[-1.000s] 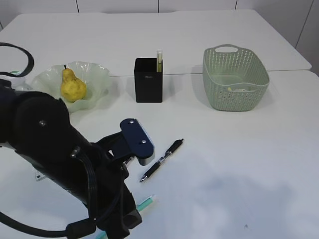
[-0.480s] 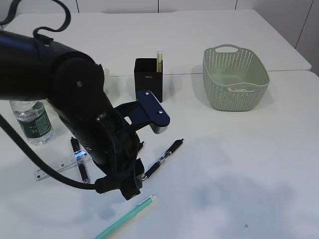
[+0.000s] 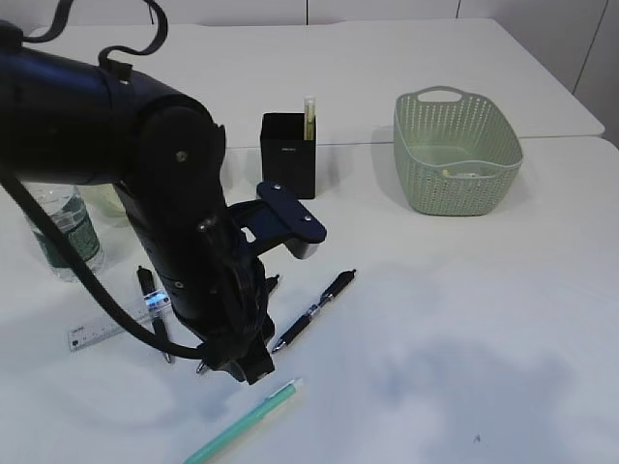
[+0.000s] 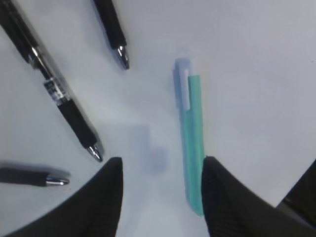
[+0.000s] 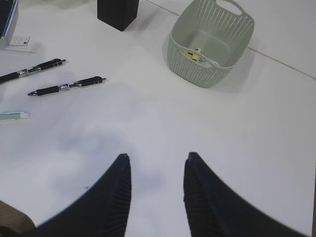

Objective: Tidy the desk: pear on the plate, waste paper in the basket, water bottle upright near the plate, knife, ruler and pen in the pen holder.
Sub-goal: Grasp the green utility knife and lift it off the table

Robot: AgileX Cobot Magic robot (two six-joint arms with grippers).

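Bench (image 3: 464,319), plain white, seen at a slant. Left gripper (image 4: 160,170) hangs open and empty just above the surface, with the mint-green pen (image 4: 191,143) lying flat beneath it. Three black pens (image 4: 59,94) lie at 10 o'clock of it in the left wrist view. Right gripper (image 5: 155,185) is open, holding nothing, over bare bench. In the exterior view, the black pen holder (image 3: 287,155) stands at 12 o'clock with the pale yellow knife (image 3: 309,116) upright inside. Sage-green basket (image 3: 455,155) sits at 2 o'clock. Water bottle (image 3: 63,232) stands upright at 9 o'clock; the clear ruler (image 3: 97,332) lies flat near it. Plate is mostly hidden behind the arm.
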